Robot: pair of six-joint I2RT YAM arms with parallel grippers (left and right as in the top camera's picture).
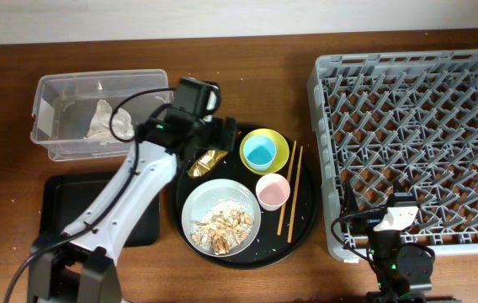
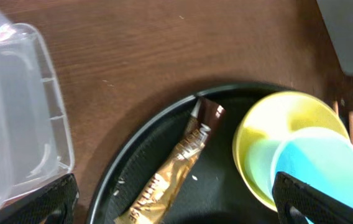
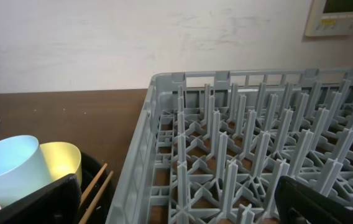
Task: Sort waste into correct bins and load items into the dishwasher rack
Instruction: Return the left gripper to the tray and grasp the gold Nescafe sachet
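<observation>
Waste sorting is in hand. The left arm (image 1: 130, 181) hangs over the wrapper (image 2: 176, 165), jaws spread wide, gripping nothing. The wrapper lies on the round tray (image 2: 140, 129) beside the bowl (image 2: 270, 118). Next, I'd judge: lower and pinch it. The right jaws gape, empty, by the rack (image 3: 226, 124).

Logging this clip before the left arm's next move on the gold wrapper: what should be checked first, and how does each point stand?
1. Left gripper open, nothing held: ok.
2. Wrapper in view between its fingers, lying flat on the round black tray: ok.
3. Nothing lying on the wrapper: ok.
4. Room for a finger beside the yellow-green bowl, which holds the light blue cup: cannot tell.
5. Clear tub holds only the napkin, with room to spare: ok.
6. Right gripper open at the rack edge, clear of the left arm: ok.
</observation>
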